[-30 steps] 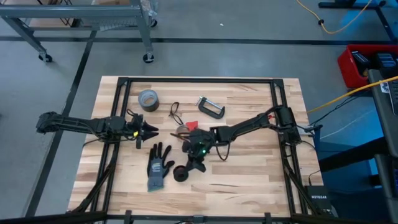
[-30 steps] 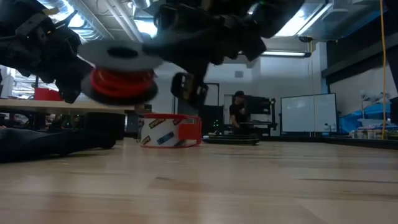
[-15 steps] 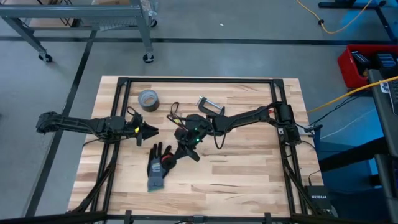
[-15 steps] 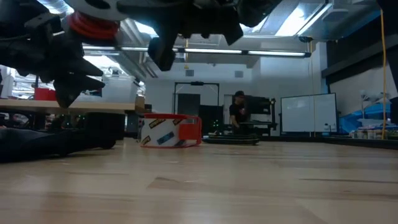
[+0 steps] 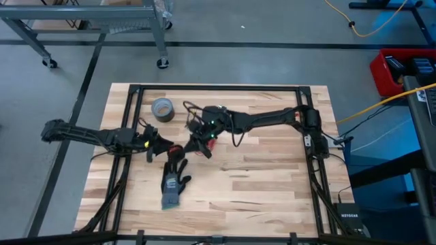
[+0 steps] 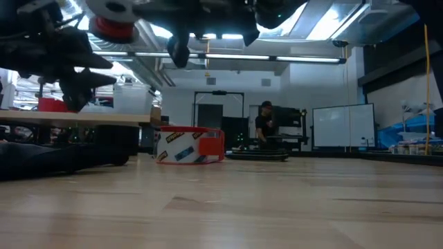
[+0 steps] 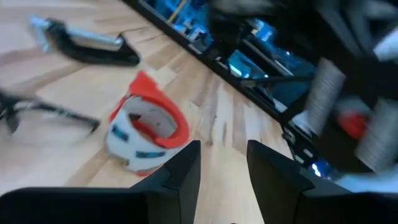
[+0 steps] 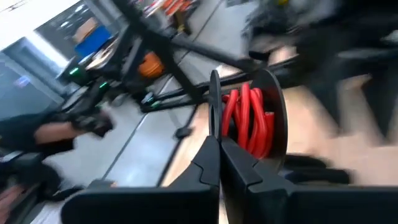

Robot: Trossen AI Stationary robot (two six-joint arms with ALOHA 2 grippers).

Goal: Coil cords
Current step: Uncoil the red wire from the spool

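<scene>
Red cord, wound on a dark spool, hangs above the table, the spool's thin rim pinched between the pressed-together fingers of the right gripper near the middle of the wooden table. The right arm reaches in from the table's right edge, and in the low view the spool is lifted well clear of the boards. The left gripper stands just beside it, jaws spread and holding nothing, pointing at the spool from the left. A black cord lies looped on the table near the far edge, between the grey tape roll and the right arm. A dark glove lies flat just in front of both grippers. The left wrist view shows a red-edged tape ring on the boards, with a black clamp beyond it. The near right part of the table lies open. A person stands in the room far behind.
</scene>
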